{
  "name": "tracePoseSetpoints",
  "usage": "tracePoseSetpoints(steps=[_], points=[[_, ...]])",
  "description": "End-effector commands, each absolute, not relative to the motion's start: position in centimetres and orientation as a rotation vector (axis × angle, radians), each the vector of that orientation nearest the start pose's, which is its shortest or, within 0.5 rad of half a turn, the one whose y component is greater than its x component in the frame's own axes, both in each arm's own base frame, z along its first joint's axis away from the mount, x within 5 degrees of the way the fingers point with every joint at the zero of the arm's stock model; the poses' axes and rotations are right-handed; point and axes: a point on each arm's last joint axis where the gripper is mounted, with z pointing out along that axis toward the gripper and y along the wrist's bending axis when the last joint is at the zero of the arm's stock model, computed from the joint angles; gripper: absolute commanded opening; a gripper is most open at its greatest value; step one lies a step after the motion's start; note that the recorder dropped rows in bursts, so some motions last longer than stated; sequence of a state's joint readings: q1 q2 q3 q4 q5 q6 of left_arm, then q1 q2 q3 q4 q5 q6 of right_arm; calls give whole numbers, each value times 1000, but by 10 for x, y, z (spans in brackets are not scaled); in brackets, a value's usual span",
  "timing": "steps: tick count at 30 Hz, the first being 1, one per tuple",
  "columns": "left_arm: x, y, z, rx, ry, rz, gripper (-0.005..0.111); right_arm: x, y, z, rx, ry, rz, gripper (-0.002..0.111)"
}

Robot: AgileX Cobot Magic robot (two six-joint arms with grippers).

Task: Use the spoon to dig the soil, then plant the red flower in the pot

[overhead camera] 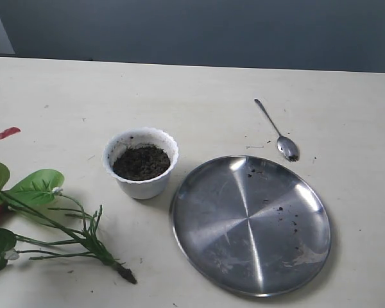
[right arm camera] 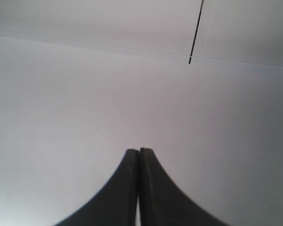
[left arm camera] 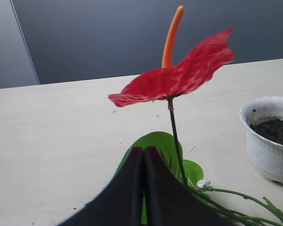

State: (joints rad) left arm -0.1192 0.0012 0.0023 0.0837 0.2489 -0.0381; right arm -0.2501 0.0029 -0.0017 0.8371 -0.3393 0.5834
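Here both grippers' jaws are clenched on nothing, the red flower lying beside the pot.

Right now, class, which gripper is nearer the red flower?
Left. The left gripper, shut, sits just in front of the red flower. The right gripper, also shut, faces bare surface with no flower in view.

Left pincer closed; right pincer closed.

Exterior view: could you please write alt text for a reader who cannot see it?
A white pot holding dark soil stands on a pale table, left of a large steel plate. A spoon lies beyond the plate, and the red flower lies flat at the left edge.
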Motion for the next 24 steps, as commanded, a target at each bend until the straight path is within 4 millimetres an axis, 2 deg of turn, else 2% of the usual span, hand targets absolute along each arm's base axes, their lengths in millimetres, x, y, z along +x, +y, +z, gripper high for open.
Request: tracePoseSetpoints(steps=[1, 4, 7, 10, 12, 14, 16, 19, 21, 24], points=[[55, -5, 192, 125, 1718, -48, 1, 41, -24, 253, 819, 872, 601, -1], [55, -5, 192, 125, 1718, -48, 1, 46, -15, 279, 551, 1074, 314, -1], [55, -5, 192, 125, 1718, -48, 1, 60, -15, 305, 379, 1209, 104, -1], [55, -5, 192, 125, 1718, -48, 1, 87, -18, 335, 206, 1304, -77, -1], [55, -5, 192, 125, 1718, -48, 1, 105, -18, 355, 59, 1312, -183, -1], [55, -5, 192, 125, 1718, -48, 1, 132, -15, 375, -138, 1274, -245, -1], [55, -5, 192, 125, 1718, -48, 1, 157, -10, 393, -236, 1171, -155, -1], [55, -5, 192, 125, 1718, -48, 1, 192, -6, 412, -214, 1061, 188, -1], [55, -5, 192, 125, 1718, -48, 1, 225, -6, 412, -245, 1130, 312, -1], [55, -5, 192, 125, 1718, -48, 1, 276, -5, 406, -334, 1446, 212, -1]])
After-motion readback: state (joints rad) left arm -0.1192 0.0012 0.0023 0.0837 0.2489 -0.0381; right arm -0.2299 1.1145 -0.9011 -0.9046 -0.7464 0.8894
